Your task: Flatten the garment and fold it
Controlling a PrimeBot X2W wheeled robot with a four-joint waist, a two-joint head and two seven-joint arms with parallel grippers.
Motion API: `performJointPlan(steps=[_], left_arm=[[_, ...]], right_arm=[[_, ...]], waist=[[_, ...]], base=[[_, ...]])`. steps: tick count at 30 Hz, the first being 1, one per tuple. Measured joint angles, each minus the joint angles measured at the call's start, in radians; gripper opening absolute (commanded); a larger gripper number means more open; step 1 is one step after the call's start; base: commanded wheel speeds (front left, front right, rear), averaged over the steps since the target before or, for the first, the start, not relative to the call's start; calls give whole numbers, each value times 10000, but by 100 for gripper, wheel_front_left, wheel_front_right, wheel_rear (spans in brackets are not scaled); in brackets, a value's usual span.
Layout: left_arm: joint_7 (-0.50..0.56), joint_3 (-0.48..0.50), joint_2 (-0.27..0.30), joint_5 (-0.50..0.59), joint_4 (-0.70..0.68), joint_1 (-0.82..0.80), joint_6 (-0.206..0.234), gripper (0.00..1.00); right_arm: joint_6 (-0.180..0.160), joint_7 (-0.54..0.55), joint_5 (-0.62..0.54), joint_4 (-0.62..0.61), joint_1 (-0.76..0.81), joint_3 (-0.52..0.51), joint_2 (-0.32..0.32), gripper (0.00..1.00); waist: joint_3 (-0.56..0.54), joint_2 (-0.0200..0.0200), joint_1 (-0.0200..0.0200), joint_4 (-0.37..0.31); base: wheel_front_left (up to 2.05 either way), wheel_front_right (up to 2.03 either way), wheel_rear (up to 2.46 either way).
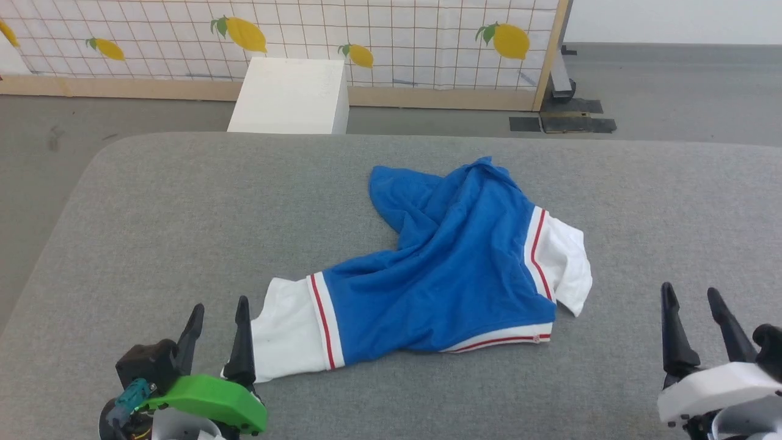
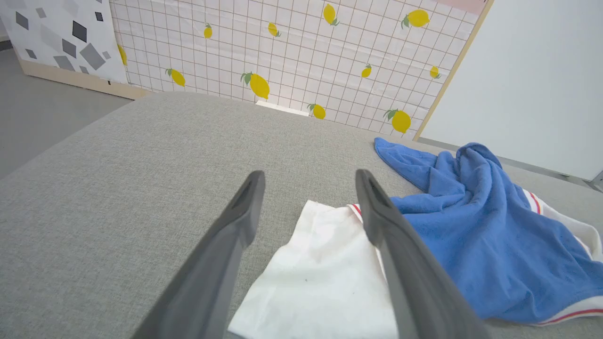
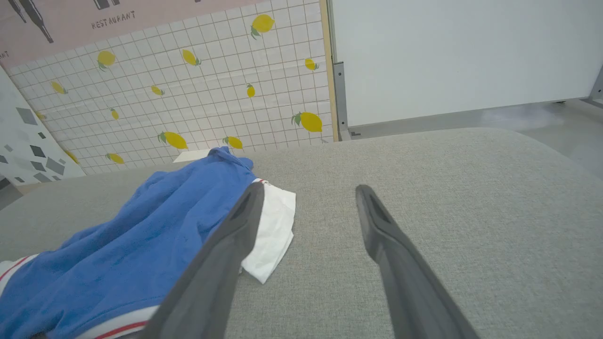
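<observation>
On the grey fabric-covered table (image 1: 183,214), we see the crumpled bright blue jersey T-shirt (image 1: 440,269) with white red-striped sleeves, right of centre; our left gripper (image 1: 220,304) and right gripper (image 1: 691,290) flank its near side, released and empty.

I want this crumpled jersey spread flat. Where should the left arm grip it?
Probably the white sleeve at its outer edge, nearest the left gripper, approached from the robot's left. It lies flat, clear of the bunched blue body, so the open jaws could slide onto it.

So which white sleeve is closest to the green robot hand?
The near sleeve, right beside the left gripper; the other sleeve lies across the garment, farther away.
</observation>
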Motion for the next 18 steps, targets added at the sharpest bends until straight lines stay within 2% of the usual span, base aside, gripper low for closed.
performJointPlan(steps=[5, 7, 9, 14, 18], left_arm=[[428, -61, 176, 81, 29, 11, 180, 100], [897, -84, 364, 105, 54, -56, 261, 100], [1887, -117, 596, 104, 184, -236, 376, 100], [5112, -309, 1118, 2, 430, -893, 742, 100], [7517, -754, 1340, -196, 454, -1197, 750, 100]], right_arm=[[0, 4, 33, -205, 78, -58, 92, 100], [0, 71, 33, -295, 74, -84, 119, 100], [0, 75, 31, -372, 62, -128, 138, 100], [0, 92, 27, -453, 27, -221, 165, 100], [0, 163, 27, -502, -81, -244, 196, 100]], waist=[[113, 0, 1, -109], [191, 0, 0, -138], [294, 0, 1, -154], [526, 0, 1, -139], [745, 0, 1, -117]], base=[[0, 0, 0], [0, 0, 0], [0, 0, 0], [0, 0, 0], [0, 0, 0]])
